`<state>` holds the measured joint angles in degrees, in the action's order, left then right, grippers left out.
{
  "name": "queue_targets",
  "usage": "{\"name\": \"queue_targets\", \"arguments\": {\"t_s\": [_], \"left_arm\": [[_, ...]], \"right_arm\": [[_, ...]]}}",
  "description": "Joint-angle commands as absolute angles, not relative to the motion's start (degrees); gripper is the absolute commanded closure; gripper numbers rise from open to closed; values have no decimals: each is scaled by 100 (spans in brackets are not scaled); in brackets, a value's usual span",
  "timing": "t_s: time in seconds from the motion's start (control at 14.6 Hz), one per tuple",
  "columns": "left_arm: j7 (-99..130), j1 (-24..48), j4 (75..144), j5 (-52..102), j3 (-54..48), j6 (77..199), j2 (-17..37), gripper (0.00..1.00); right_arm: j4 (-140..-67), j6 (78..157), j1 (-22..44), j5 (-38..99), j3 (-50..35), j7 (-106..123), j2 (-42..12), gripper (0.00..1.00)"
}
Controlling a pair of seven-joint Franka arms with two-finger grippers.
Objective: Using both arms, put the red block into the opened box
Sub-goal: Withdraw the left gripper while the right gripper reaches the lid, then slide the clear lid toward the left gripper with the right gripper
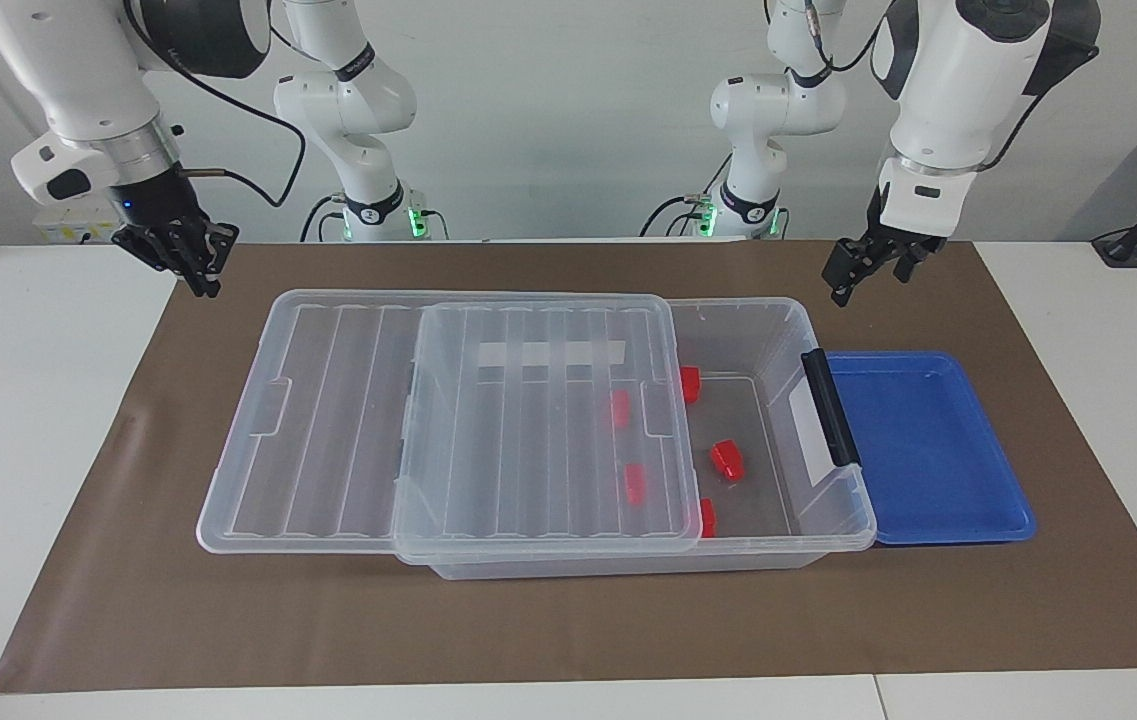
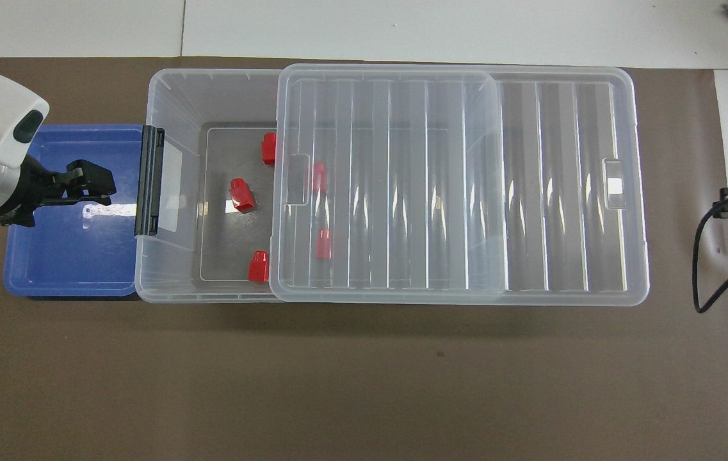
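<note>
The box (image 1: pixel 833 520) lies on the tabletop (image 1: pixel 48 420), its lid (image 1: pixel 448 420) slid toward the right arm's end. Five red blocks (image 1: pixel 727 460) lie inside. The left gripper (image 1: pixel 863 268), fingers open and empty, hangs over the blue tray beside the box's uncovered end; the right gripper (image 1: pixel 186 255), fingers closed and empty, waits.

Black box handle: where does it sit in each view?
Facing view: black handle on the box's end wall, beside the blue tray, right of centre.
Overhead view: same handle, left of centre, again against the tray.
Shared landmark: the uncovered red blocks.
</note>
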<state>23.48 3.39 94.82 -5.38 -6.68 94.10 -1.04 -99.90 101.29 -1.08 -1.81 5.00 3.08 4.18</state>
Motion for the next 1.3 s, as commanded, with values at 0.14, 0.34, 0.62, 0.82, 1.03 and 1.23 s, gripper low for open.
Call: {"name": "queue_targets", "arguments": {"t_s": [0.14, 0.34, 0.62, 0.82, 1.03, 1.23], "left_arm": [[1223, -105, 9668, -519, -668, 9387, -229, 0], [670, -158, 9668, -519, -659, 9369, -229, 0], [431, -264, 9650, -510, -659, 9334, -229, 0], [439, -264, 9633, -518, -659, 9308, -220, 0], [439, -281, 9606, -518, -650, 9299, -211, 0], [431, -290, 9545, -519, -572, 9281, -220, 0]], "right_arm": [[-10187, 11125, -491, -35, 466, 1281, -87, 100], [-10187, 11635, -563, -26, 457, 1661, -482, 100], [-10143, 12084, -501, 464, 440, 1845, -948, 100], [-10143, 12261, -396, 668, 370, 1907, -1107, 100], [-10143, 12384, -98, 808, 369, 1802, -1125, 100], [-10160, 12533, 192, 844, 369, 1495, -1160, 100]]}}
